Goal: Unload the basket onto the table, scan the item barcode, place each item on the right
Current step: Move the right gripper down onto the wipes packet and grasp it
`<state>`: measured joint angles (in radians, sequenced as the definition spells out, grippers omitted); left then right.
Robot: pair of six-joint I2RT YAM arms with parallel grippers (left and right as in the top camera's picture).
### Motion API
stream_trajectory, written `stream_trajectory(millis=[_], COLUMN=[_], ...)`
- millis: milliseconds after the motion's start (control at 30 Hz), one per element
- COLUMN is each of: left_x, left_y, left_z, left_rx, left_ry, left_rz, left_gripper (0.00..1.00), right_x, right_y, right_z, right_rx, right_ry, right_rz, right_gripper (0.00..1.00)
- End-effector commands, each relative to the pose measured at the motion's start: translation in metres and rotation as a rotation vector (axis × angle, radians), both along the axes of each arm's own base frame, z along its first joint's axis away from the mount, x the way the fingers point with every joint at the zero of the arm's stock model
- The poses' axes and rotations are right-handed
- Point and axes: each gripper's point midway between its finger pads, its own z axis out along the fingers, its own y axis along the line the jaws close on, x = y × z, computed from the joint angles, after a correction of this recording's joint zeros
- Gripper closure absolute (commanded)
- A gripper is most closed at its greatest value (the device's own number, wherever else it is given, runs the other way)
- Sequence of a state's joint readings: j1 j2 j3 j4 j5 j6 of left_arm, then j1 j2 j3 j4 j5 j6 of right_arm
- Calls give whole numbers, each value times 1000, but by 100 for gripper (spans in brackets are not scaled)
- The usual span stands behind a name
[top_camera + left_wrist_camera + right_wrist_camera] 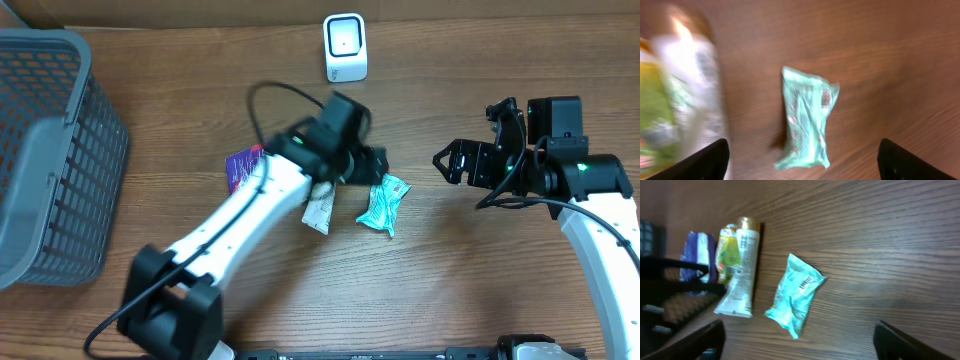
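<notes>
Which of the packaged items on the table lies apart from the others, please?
The mint-green packet: it lies alone, while the white tube and purple packet cluster together.

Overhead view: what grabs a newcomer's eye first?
The white left arm cuts diagonally across the table, its left gripper open over a mint-green packet lying mid-table, beside a white tube and a purple packet. Next, the grey basket at the left edge and the small white scanner at the back. The right gripper hangs open at the right.
</notes>
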<state>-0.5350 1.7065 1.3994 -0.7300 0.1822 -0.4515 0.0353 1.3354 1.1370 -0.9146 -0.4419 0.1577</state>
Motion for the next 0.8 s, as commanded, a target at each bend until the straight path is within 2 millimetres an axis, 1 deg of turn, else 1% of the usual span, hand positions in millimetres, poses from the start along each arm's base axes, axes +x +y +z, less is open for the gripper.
stream_trajectory(millis=[0, 67, 133, 200, 267, 367, 433, 500, 567, 633, 700, 767], left_x=[28, 34, 39, 42, 42, 40, 38, 38, 38, 38, 38, 38], left_y=[30, 49, 64, 74, 80, 82, 83, 82, 82, 82, 82, 82], left_z=[86, 105, 114, 114, 111, 107, 105, 105, 105, 105, 105, 105], left_rx=[-50, -56, -61, -56, -49, -38, -35, -35, -35, -35, -35, -35], left_ry=[-201, -224, -237, -235, -220, -200, -191, -191, -191, -191, -191, -191], left_rz=[33, 79, 114, 139, 152, 154, 153, 153, 152, 153, 153, 153], left_gripper=[10, 6, 4, 2, 0, 0, 0, 0, 0, 0, 0, 0], right_x=[1, 1, 0, -3, -5, -8, -12, -17, -25, -31, -35, -33], right_y=[5, 6, 10, 17, 28, 48, 63, 77, 89, 96, 99, 99], right_z=[-1, -6, -15, -26, -38, -57, -70, -83, -96, -108, -121, -130], right_rx=[77, 99, 109, 114, 113, 109, 104, 99, 87, 57, 9, -27], right_ry=[61, 98, 136, 184, 237, 306, 357, 417, 474, 517, 548, 545], right_rz=[-88, -128, -143, -145, -135, -108, -95, -95, -96, -111, -140, -164], right_gripper=[11, 14, 16, 16, 17, 18, 27, 31, 32, 32, 33, 39])
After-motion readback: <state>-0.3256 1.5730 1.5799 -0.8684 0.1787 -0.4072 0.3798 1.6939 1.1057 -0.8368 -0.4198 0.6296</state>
